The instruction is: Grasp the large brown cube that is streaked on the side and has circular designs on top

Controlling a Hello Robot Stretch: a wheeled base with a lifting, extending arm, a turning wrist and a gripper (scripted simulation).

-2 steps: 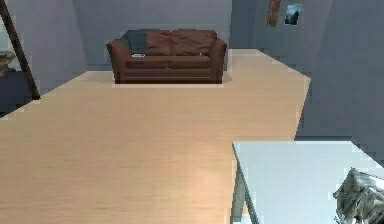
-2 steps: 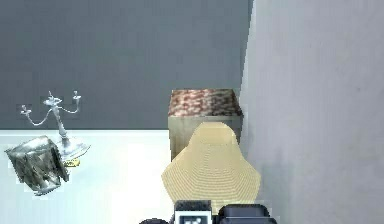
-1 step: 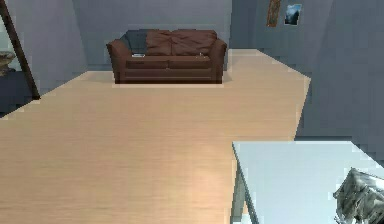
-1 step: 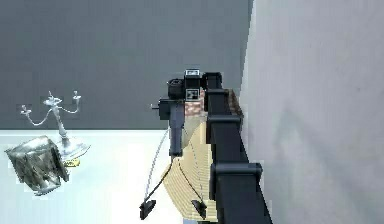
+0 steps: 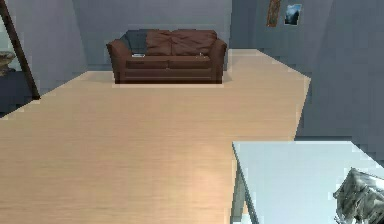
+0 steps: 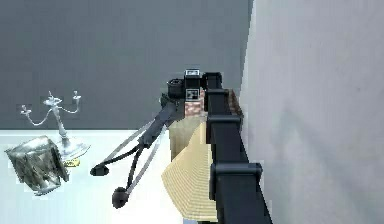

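A large tan-brown cube (image 6: 188, 176) with a streaked side stands on the white table (image 6: 110, 145), right against the dark arm bar. Its reddish-brown top (image 6: 222, 100) peeks out beside the arm's far end. From the two white marked squares, the gripper (image 6: 108, 185) reaches down to the arm side view's left. Its two thin fingers (image 6: 140, 150) end over bare tabletop, left of the cube, and it holds nothing.
A silver candelabra (image 6: 60, 118) and a crumpled silvery thing (image 6: 36, 164) stand on the table's left part; the crumpled thing (image 5: 360, 194) and table corner (image 5: 280, 165) also appear ahead. A grey wall (image 6: 320, 100) rises close on the right. A brown sofa (image 5: 167, 56) stands across the wood floor (image 5: 130, 140).
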